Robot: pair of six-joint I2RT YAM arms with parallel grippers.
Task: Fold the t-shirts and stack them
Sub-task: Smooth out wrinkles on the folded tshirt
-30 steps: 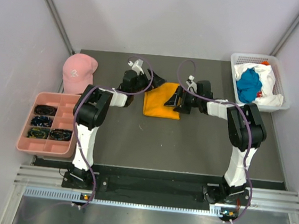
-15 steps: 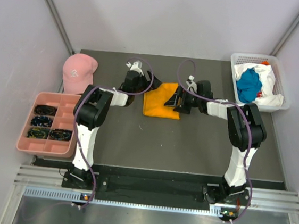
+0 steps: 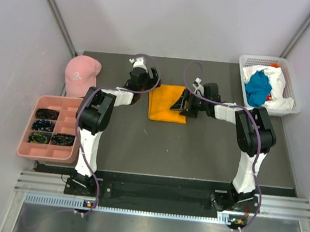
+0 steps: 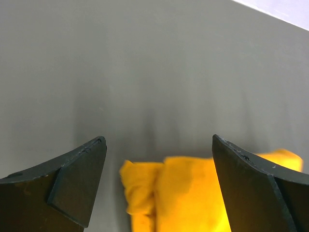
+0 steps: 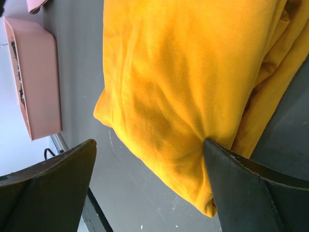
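Note:
The orange-yellow t-shirt (image 3: 167, 102) lies folded into a rough rectangle at the middle of the table. My left gripper (image 3: 145, 86) hovers open at its back left corner; in the left wrist view the shirt's corner (image 4: 188, 193) shows low between the spread fingers (image 4: 72, 183), untouched. My right gripper (image 3: 183, 104) is open at the shirt's right edge, low over the cloth. In the right wrist view the shirt (image 5: 183, 82) fills the gap, and one fingertip (image 5: 227, 164) presses against a fold. A teal-blue t-shirt (image 3: 257, 87) and a white t-shirt (image 3: 277, 84) lie bunched in a basket.
The white basket (image 3: 248, 61) stands at the back right corner. A pink cap (image 3: 80, 75) sits at the back left, and a pink compartment tray (image 3: 29, 150) with dark items is at the left edge. Grey walls close in the table.
My left gripper has drawn back and to the left, off the shirt's back left corner, which now lies rumpled and only partly uncovered. The right arm has not moved.

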